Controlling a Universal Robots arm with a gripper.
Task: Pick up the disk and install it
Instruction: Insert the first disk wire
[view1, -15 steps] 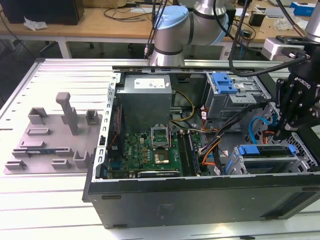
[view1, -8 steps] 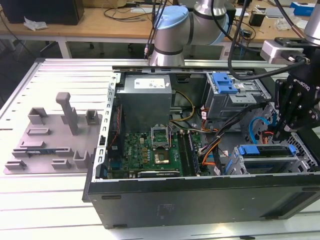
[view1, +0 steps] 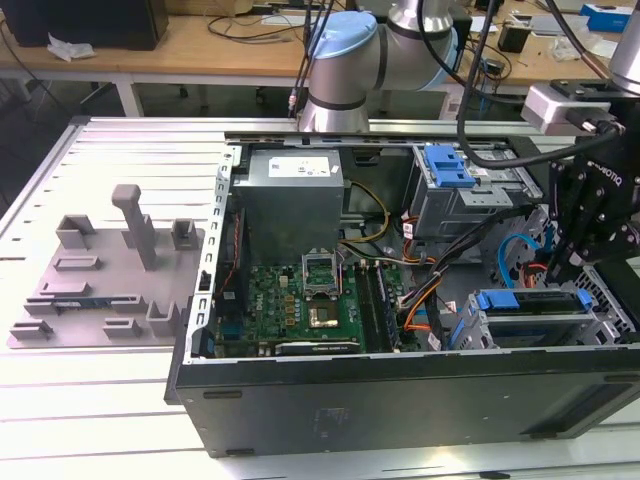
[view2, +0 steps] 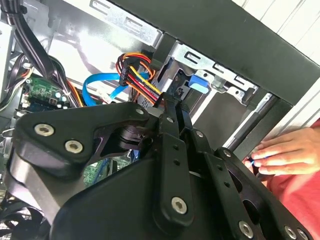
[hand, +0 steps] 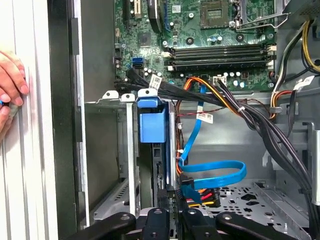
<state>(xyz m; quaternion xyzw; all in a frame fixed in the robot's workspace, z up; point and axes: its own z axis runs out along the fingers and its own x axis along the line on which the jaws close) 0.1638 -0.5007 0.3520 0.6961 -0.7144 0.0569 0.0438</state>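
Observation:
The disk sits edge-on in a slot of the metal drive cage (hand: 117, 150) at the case's front corner. Its bright blue rail tab (hand: 152, 122) stands out of the cage top, and the blue rail (view1: 530, 298) also shows in the exterior view. In the second wrist view the same blue tab (view2: 198, 85) lies just beyond my fingertips. My gripper (hand: 174, 202) is right beside the disk's end, with its two black fingers slightly apart, most likely closed on something between them. It hangs over the cage (view1: 560, 268) at the exterior view's right. The gripper (view2: 172, 107) is not fully shut.
A person's hand (hand: 10, 85) rests on the table beside the case wall, also seen as a hand (view2: 280, 155). A blue data cable (hand: 215, 175) and coloured power wires (view2: 140, 75) lie close to the fingers. The motherboard (view1: 310, 300) and a grey fixture plate (view1: 100, 270) are further away.

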